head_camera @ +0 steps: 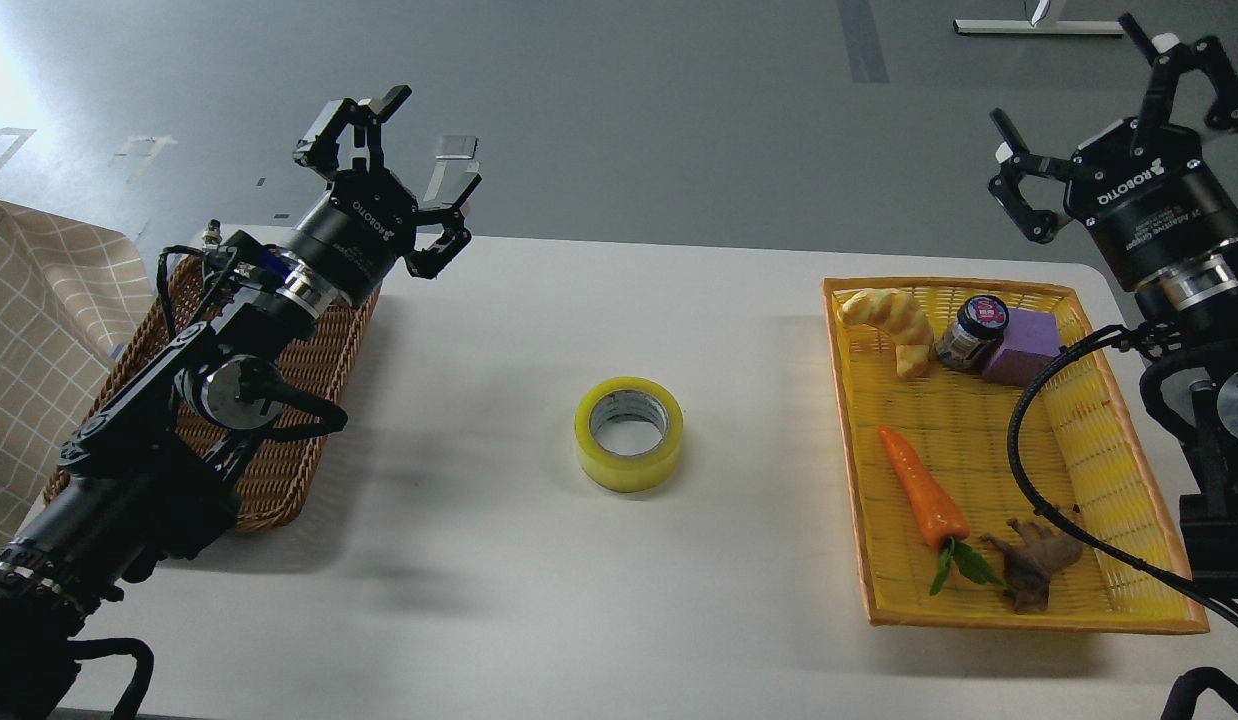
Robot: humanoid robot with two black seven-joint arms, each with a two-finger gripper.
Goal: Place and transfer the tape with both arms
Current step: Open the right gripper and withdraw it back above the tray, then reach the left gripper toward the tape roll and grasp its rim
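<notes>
Head view: the scene was seen from above and behind the two arms, looking down on a white surface (499, 560).
Tape: the tape (629, 433) lay flat on its side near the middle of the surface, core hole facing up, touched by neither hand and well apart from both.
Left hand: the left hand (404, 170) was raised above the far left part of the surface, over the far end of the wicker basket (279, 470); its fingers (449, 240) were spread apart and held nothing.
Right hand: the right hand (1099, 110) was lifted at the far right, beyond the far edge of the yellow tray (849, 440); its fingers (1019, 205) were spread wide apart and held nothing.
Wicker basket: it was brown and woven, stood at the left edge of the surface, and was largely hidden by the left arm.
Yellow tray: it was a shallow woven tray with an orange rim, on the right side of the surface.
Tray contents: a toy croissant (894, 325), a small dark jar (972, 333) with a colourful lid and a purple block (1024, 347) lay at the far end, the jar touching the block; a toy carrot (924, 495) with green leaves lay nearer, just beside a brown animal figure (1034, 562).
Cable: a black cable (1024, 460) from the right arm looped over the tray's right part.
Cloth: a beige checked cloth (39, 330) lay at the left edge, beside the basket.
</notes>
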